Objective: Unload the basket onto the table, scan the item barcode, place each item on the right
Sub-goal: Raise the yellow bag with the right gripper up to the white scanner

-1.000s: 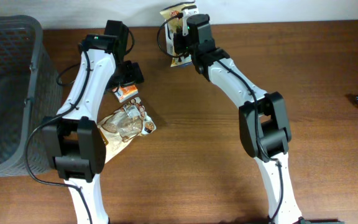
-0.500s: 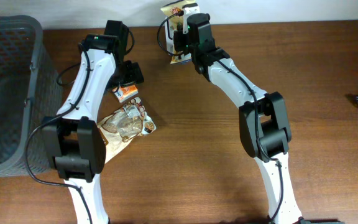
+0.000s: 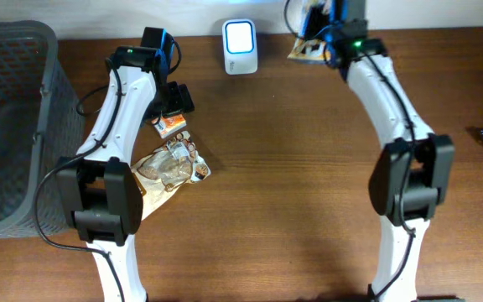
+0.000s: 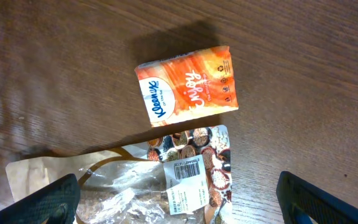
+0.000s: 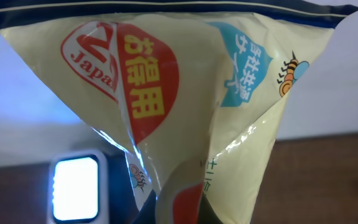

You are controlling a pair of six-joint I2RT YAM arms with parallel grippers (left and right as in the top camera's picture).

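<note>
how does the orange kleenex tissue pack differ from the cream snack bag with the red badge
The orange Kleenex tissue pack lies flat on the wooden table, untouched; the cream snack bag is gripped by the right gripper. The tissue pack is a neat rectangle; the snack bag is crinkled and tapers. The tissue pack is orange with a white end; the snack bag is cream with red and blue labels. Both are soft printed packets.

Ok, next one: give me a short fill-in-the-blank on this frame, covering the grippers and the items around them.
1. The right gripper is ____ on the snack bag.
2. The left gripper hangs ____ over the tissue pack.
3. The tissue pack's brand name reads ____.
4. The grey mesh basket sits beside the ____ arm.

Missing words: shut; open; Kleenex; left.
</note>
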